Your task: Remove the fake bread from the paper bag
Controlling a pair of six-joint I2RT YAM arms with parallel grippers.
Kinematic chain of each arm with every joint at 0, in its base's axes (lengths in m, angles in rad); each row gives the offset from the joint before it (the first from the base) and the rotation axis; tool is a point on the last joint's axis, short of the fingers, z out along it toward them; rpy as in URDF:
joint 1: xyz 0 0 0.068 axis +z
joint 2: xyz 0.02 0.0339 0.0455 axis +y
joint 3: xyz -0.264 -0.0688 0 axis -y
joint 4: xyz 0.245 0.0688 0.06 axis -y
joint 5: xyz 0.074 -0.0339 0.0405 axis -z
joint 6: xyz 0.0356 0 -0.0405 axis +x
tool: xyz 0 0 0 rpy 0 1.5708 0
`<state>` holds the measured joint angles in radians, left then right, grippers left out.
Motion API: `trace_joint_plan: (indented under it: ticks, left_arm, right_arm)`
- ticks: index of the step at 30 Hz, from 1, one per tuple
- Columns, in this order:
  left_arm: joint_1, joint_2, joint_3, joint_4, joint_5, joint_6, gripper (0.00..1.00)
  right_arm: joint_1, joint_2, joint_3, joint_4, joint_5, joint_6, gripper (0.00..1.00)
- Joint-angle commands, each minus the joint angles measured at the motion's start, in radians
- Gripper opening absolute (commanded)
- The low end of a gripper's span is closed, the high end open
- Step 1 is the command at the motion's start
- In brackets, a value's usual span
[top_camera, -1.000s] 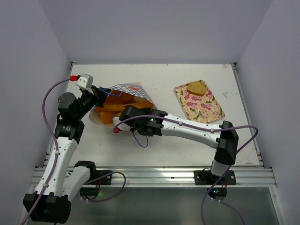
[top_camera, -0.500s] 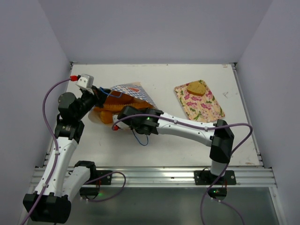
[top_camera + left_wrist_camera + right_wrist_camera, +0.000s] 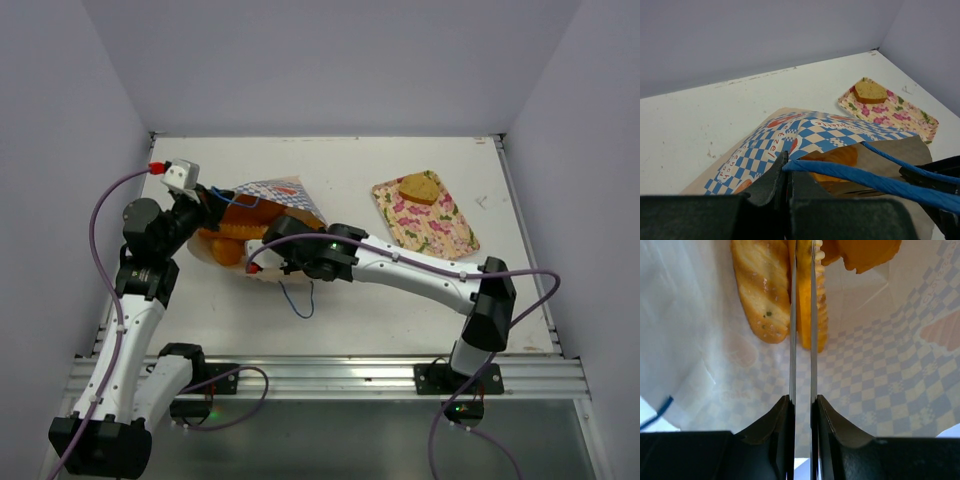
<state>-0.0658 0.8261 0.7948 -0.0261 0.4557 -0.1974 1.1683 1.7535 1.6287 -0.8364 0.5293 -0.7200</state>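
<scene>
Grips the blue cord handle (image 3: 850, 175) of the paper bag (image 3: 275, 192) in the left pincer (image 3: 788, 167), fully closed on the cord. Reaches into the bag mouth with the right pincer (image 3: 262, 268), narrowed to a slit and clamped on a long ridged loaf (image 3: 802, 300). Contains further fake bread (image 3: 235, 232) inside the bag, standing upright on the tabletop (image 3: 380, 320). Carries one tan bun (image 3: 420, 187) on the pink floral tray (image 3: 450, 235), well apart.
</scene>
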Motion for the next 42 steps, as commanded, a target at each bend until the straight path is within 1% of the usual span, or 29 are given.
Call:
trace_joint_plan:
  ticks: [1,2,8,12,21,27,38,42]
  left_arm:
    - [0.004,0.001,0.014,-0.041,-0.028,0.018,0.00]
    - [0.004,0.001,0.017,-0.046,-0.031,0.022,0.00]
    - [0.004,0.005,0.024,-0.046,-0.045,0.026,0.00]
    - [0.004,0.008,0.026,-0.047,-0.048,0.026,0.00]
    - [0.004,0.007,0.029,-0.049,-0.060,0.021,0.00]
    - [0.004,0.008,0.030,-0.043,-0.060,0.013,0.00]
    - [0.004,0.008,0.024,-0.046,-0.057,0.018,0.00]
    - [0.004,0.010,0.024,-0.044,-0.057,0.019,0.00]
  right_arm:
    - [-0.004,-0.101,0.010,-0.032,-0.138,0.034,0.00]
    - [-0.007,-0.109,0.016,-0.044,-0.179,0.037,0.00]
    - [-0.025,-0.170,0.046,-0.096,-0.281,0.042,0.00]
    - [-0.038,-0.209,0.019,-0.109,-0.353,0.037,0.00]
    - [-0.053,-0.282,-0.036,-0.110,-0.413,0.007,0.00]
    - [-0.073,-0.299,-0.056,-0.109,-0.440,0.010,0.00]
    - [-0.116,-0.313,-0.040,-0.116,-0.485,0.027,0.00]
    - [-0.117,-0.313,-0.039,-0.116,-0.477,0.025,0.00]
